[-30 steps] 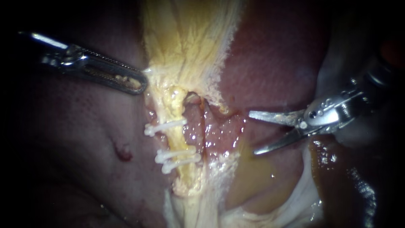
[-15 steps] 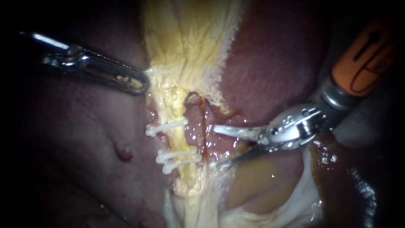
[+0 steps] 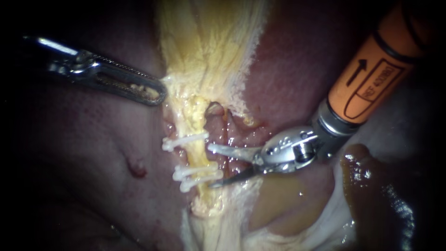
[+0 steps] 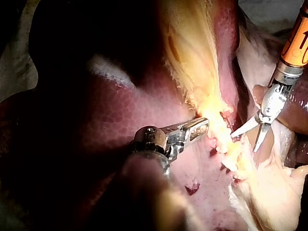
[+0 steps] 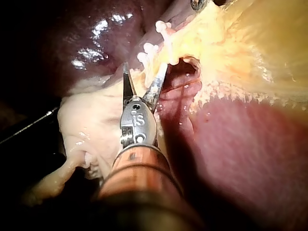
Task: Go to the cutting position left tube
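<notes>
Currently in the field:

1. Right instrument (image 3: 210,166): slender steel shaft with an orange collar, ending in two thin pointed blades. The blades stand apart and grip nothing. Their tips are just beside the left tube, on the side facing the shaft.
2. Left tube (image 3: 199,155): pale yellow, fat-coated strand, lying just ahead of the open blades. A reddish strand (image 3: 222,135), possibly a second tube, runs alongside it beneath the blades.
3. White plastic clips crossing the left tube: a single clip (image 3: 183,139) just beyond one blade tip and a close pair (image 3: 195,174) by the other tip. The bare stretch of tube between them faces the gap of the blades.
4. Left instrument (image 3: 155,93): steel, with long serrated jaws. The jaws are clamped on the edge of the pale yellow fibrous tissue sheet (image 3: 209,46) ahead of their tip, well apart from the blades.
5. Liver (image 3: 297,69): dark red, smooth surface, lying beneath and beside both instruments.
6. Step in hand, as judged: the approach is nearly complete. The blades are lined up with the bare stretch, but the tube is not yet between them.
7. Next move calls for a short advance with the blades kept apart, so the bare stretch sits between them. They need to stay clear of the clips on either side and of the reddish strand.
</notes>
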